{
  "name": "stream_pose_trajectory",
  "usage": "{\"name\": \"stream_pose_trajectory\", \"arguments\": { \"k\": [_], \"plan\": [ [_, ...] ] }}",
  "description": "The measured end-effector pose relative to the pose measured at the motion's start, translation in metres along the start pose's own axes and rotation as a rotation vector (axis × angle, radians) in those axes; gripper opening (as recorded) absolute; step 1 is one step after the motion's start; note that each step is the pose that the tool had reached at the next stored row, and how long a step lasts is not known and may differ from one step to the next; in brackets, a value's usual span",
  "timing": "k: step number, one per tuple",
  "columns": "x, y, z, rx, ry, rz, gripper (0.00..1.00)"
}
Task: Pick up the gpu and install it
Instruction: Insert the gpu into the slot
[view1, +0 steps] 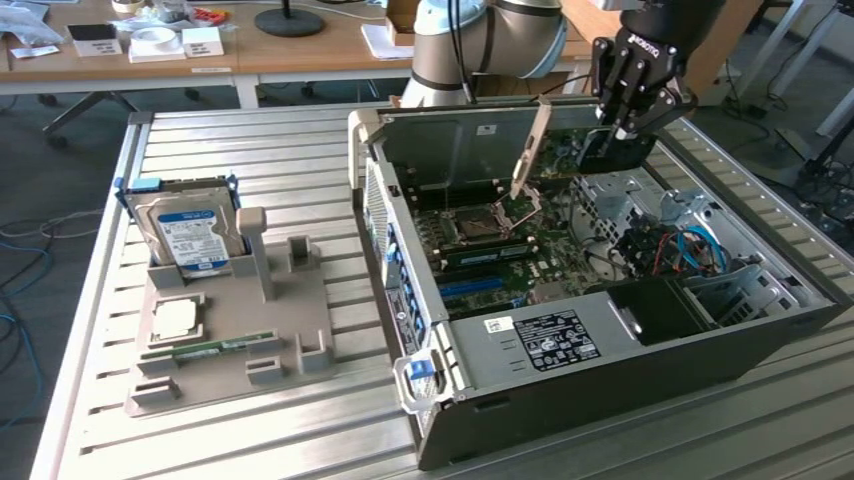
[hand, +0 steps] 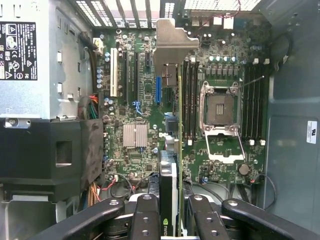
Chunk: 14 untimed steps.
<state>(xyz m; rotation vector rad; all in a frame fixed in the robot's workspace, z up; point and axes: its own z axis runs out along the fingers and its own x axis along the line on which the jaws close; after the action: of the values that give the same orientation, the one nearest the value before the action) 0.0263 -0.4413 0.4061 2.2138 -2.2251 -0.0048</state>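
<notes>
We are seeing the gripper (view1: 617, 138) clamping its fingers (hand: 145, 217) on the gpu (view1: 563, 158), one finger on each flat face, so the card is hanging on edge in the grip. The gpu is hovering above the open case (view1: 574, 400), over the far part of the motherboard (hand: 135, 100), and is not sitting in any slot. Its pale bracket (view1: 531, 150) is facing the exterior view's left, above the CPU socket (hand: 220, 110). In the wrist view the card's edge is running parallel to the blue slot (hand: 158, 90). The case is lying on its side on the slatted table (view1: 267, 160). At the exterior view's left, well apart, a grey tray (view1: 287, 330) is holding an upright hard drive (view1: 190, 235) and a flat RAM stick (view1: 214, 348).
</notes>
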Motion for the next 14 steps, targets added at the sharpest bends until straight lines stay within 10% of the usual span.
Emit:
{"name": "stream_pose_trajectory", "arguments": {
  "k": [14],
  "plan": [
    [0.004, 0.0104, 0.0001, 0.0048, -0.0096, 0.0, 0.27]
  ]
}}
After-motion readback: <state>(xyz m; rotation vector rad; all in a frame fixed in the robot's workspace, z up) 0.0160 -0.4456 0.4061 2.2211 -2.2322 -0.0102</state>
